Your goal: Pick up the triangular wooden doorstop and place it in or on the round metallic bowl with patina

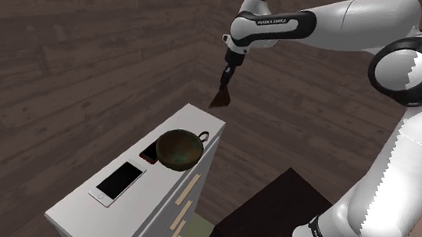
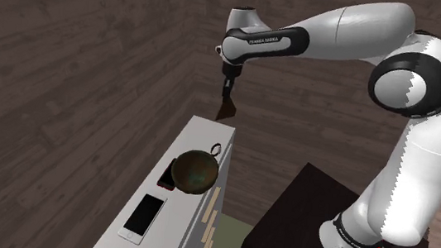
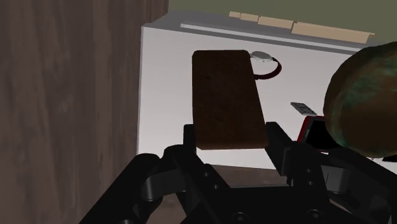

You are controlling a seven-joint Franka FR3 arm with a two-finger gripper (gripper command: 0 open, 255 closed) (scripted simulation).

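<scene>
Now, with my gripper [image 1: 223, 86] clamped on the doorstop [image 1: 219, 100] aloft, I should carry it over the bowl [image 1: 178, 149] and release.

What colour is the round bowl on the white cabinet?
The bowl is dark brown, mottled with green patches; this is clearest in the wrist view.

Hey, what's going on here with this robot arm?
The arm's gripper is shut on a brown doorstop and holds it in the air over one end of a white cabinet. The bowl sits on the cabinet top, with a phone beyond it toward the other end. The doorstop is not yet in the bowl.
</scene>
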